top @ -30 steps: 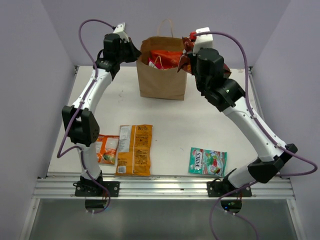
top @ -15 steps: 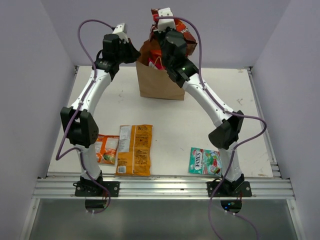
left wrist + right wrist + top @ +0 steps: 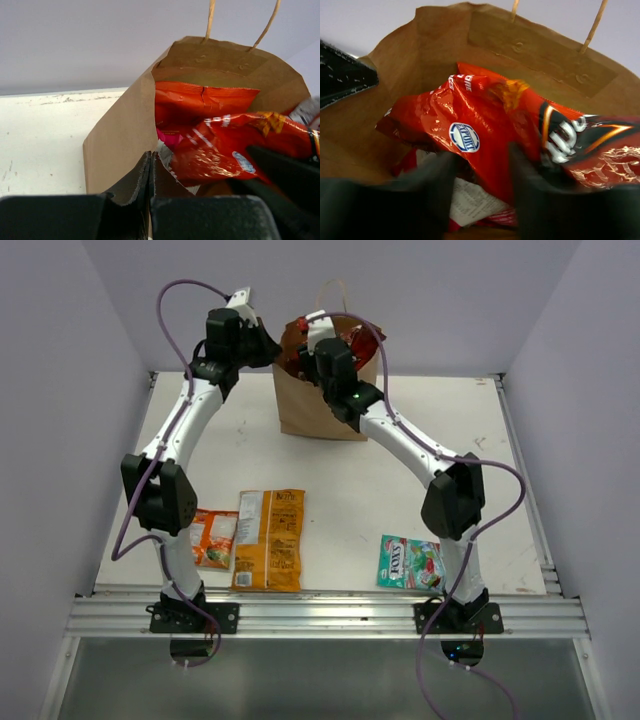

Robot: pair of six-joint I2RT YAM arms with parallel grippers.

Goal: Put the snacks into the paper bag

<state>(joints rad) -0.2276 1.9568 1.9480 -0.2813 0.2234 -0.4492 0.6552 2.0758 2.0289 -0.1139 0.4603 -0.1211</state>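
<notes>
The brown paper bag (image 3: 320,405) stands upright at the back of the table. My left gripper (image 3: 272,346) (image 3: 150,161) is shut on the bag's left rim (image 3: 125,125). Over the bag's mouth, my right gripper (image 3: 325,348) (image 3: 482,167) is open, its blurred fingers (image 3: 437,175) apart. The dark red Doritos packet (image 3: 485,125) (image 3: 225,150) lies loose just beyond them, inside the bag. A red packet (image 3: 200,97) and a pink-silver one (image 3: 167,137) lie under it. On the table lie a small orange packet (image 3: 214,538), a tall yellow-orange packet (image 3: 270,538) and a teal-green packet (image 3: 415,562).
The bag's twisted handles (image 3: 335,295) stick up behind its mouth. Purple walls close in the white table (image 3: 400,480) on three sides. A metal rail (image 3: 320,615) carrying both arm bases runs along the near edge.
My right arm swung left from beside the bag to over its mouth, carrying the Doritos packet, then dipped down and opened. The left gripper kept its hold on the rim.
</notes>
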